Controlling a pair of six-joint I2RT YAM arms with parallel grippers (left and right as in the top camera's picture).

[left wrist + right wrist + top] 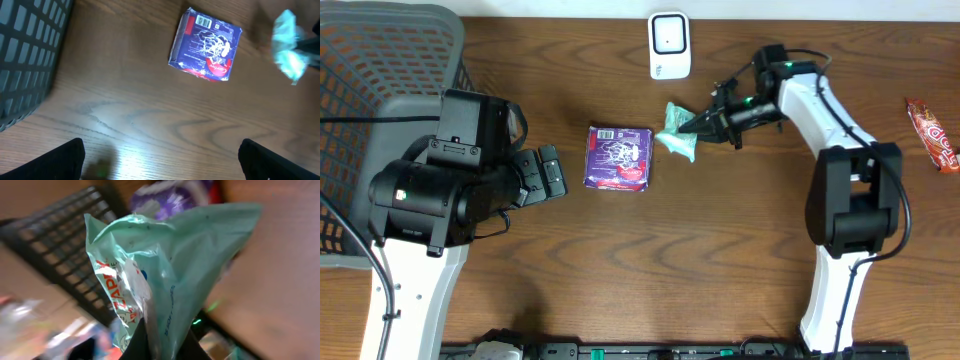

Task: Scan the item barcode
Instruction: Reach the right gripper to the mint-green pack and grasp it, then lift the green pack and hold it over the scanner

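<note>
Wooden table (720, 280): grey basket (380, 60) sits behind left gripper (555, 172), jaws spread wide, holding nothing. Purple packet (618, 157) lies ahead of them. White scanner (669, 45) stands near right gripper (692, 125), jaws clamped on mint-green packet's (676, 138) edge.

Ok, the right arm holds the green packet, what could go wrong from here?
The right fingers grip the green packet by one crumpled edge, so it may slip before reaching the scanner. Its wrinkled film could hide the barcode. The purple packet lies close and might get nudged.
</note>
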